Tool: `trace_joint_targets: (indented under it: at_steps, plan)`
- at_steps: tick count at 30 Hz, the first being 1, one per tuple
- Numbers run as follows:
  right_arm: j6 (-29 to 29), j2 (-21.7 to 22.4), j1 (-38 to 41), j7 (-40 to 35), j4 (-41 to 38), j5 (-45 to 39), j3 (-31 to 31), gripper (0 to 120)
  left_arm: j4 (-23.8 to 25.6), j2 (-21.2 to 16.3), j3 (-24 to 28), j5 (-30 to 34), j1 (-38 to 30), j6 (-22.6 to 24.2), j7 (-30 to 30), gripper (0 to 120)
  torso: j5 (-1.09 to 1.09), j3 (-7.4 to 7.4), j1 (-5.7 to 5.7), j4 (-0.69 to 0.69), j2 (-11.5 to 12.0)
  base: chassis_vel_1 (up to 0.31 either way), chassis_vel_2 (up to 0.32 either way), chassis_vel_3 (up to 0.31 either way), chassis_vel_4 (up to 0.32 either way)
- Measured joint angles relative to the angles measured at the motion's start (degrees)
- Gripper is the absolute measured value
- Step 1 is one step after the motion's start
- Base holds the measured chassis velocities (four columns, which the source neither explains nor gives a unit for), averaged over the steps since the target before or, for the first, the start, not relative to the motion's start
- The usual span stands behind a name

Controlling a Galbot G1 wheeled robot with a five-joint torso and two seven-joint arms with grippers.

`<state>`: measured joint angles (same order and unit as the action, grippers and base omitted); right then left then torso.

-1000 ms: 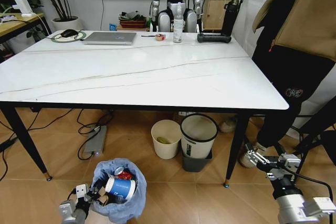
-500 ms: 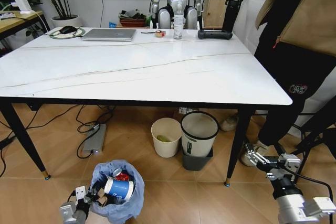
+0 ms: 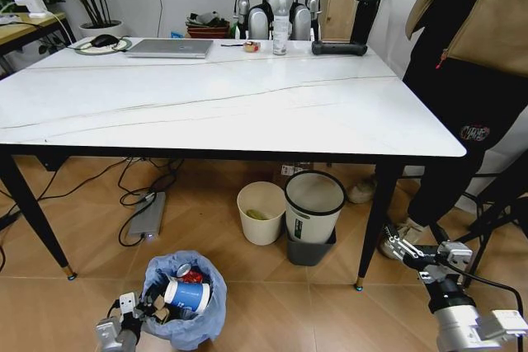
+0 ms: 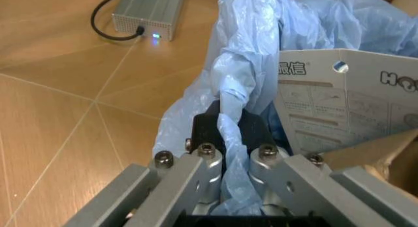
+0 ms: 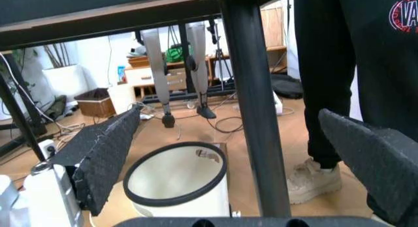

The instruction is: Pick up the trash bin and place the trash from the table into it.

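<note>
The left pincer (image 4: 225, 161) sits low at floor level, clenched on a bunched fold of the light-blue bag at the rim of the trash bin (image 3: 186, 298). The wrist view shows the film gathered into a rope between the two metal fingers.

**Handling of the bin**
- The liner is thin, crinkly and translucent. It is likely slippery and could tear or slide off the rim if pulled hard.
- The load appears light: a blue paper cup (image 3: 188, 295), a red can (image 3: 192, 274) and a printed brown cardboard piece (image 4: 356, 102) lie inside.
- The cup and cardboard lie below the rim, but they could tip out if the bin tilts.
- A safer hold would take the rim under the film, not the film alone. Whether the pincer holds the rim as well as the bag cannot be told.

**Right side**
- The right pincer (image 3: 406, 251) hangs released, fingers spread, near the floor beside a black table leg (image 3: 371, 228), apart from the bin.

**Farther off**
- Under the table stand a cream bucket (image 3: 261, 213) and a white bin with a black rim (image 3: 313, 210), close together; both look rigid and smooth.
- The tabletop (image 3: 223, 105) is hard, glossy white marble-look with thin grey veins.
- At its far edge lie a silver laptop (image 3: 169, 48) and a clear spray bottle (image 3: 280, 30).
</note>
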<state>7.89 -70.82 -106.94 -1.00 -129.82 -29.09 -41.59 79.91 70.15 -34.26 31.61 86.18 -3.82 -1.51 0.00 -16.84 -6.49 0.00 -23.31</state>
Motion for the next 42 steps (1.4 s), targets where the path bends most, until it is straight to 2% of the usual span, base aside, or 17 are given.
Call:
trace_joint_targets:
  at_steps: [5, 8, 16, 21, 24, 26, 30, 32, 35, 39, 40, 42]
  plan:
    - [0.0, 0.0, 0.0, 0.0, 0.0, 0.0, 0.0, 100, -1.5, 0.2, -0.1, -0.2, -0.3, -1.0, -0.1, 0, 0.0, 0.09, 0.11, 0.0, 0.2, 0.0, 0.0, 0.0, 0.0]
    - [0.0, 0.0, 0.0, 0.0, 0.0, 0.0, 0.0, 100, -2.4, 0.3, -0.2, -0.2, -0.6, -1.3, -0.2, 8, 0.01, 0.07, 0.11, 0.0, 0.2, 0.0, 0.0, 0.0, 0.0]
    - [0.0, 0.0, 0.0, 0.0, 0.0, 0.0, 0.0, 100, -3.2, 0.4, -0.3, 0.1, -0.8, -1.6, -0.3, 8, 0.0, -0.06, 0.06, 0.0, 0.0, 0.0, 0.0, 0.0, 0.0]
    - [0.0, 0.0, 0.0, 0.0, 0.0, 0.0, 0.0, 100, -2.8, 0.4, -0.4, 0.1, -0.5, -1.8, -0.3, 11, 0.0, -0.13, 0.0, 0.0, -0.1, 0.0, 0.0, 0.0, 0.0]
    - [0.0, 0.0, 0.0, 0.0, 0.0, 0.0, 0.0, 100, -2.1, 0.0, -0.6, 0.1, 0.3, -2.1, -0.3, 22, 0.0, -0.17, -0.03, -0.01, -0.2, 0.0, 0.0, 0.0, 0.0]
    - [0.0, 0.0, 0.0, 0.0, 0.0, 0.0, 0.0, 100, -1.9, -0.1, -0.7, 0.1, 0.4, -2.2, -0.3, 24, 0.0, -0.18, -0.03, 0.0, -0.2, 0.0, 0.0, 0.0, 0.0]
    - [0.0, 0.0, 0.0, 0.0, 0.0, 0.0, 0.0, 100, -1.2, -0.7, -1.5, 0.1, 1.8, -3.4, -0.3, 41, 0.0, -0.22, -0.06, 0.0, -0.3, 0.0, 0.0, 0.0, 0.0]
    - [0.0, 0.0, 0.0, 0.0, 0.0, 0.0, 0.0, 100, -1.1, -0.7, -1.7, 0.1, 2.0, -3.7, -0.3, 43, 0.0, -0.22, -0.06, 0.0, -0.3, 0.0, 0.0, 0.0, 0.0]
    - [0.0, 0.0, 0.0, 0.0, 0.0, 0.0, 0.0, 100, -0.1, -1.0, -2.6, 0.5, 3.6, -4.8, -0.4, 58, 0.0, -0.25, -0.09, 0.0, -0.3, 0.0, 0.0, 0.0, 0.0]
    - [0.0, 0.0, 0.0, 0.0, 0.0, 0.0, 0.0, 100, 5.2, -1.0, -4.0, 0.8, 7.6, -5.8, -0.4, 75, -0.01, -0.27, -0.1, -0.01, -0.4, 0.0, 0.0, 0.0, 0.0]
    - [0.0, 0.0, 0.0, 0.0, 0.0, 0.0, 0.0, 100, 5.2, -1.0, -4.0, 0.8, 7.6, -5.8, -0.4, 75, -0.01, -0.27, -0.1, -0.01, -0.4, 0.0, 0.0, 0.0, 0.0]
    - [0.0, 0.0, 0.0, 0.0, 0.0, 0.0, 0.0, 100, 10.8, -1.0, -5.0, 0.1, 11.3, -7.0, -0.5, 84, -0.01, -0.29, -0.1, 0.0, -0.4, 0.0, 0.0, 0.0, 0.0]
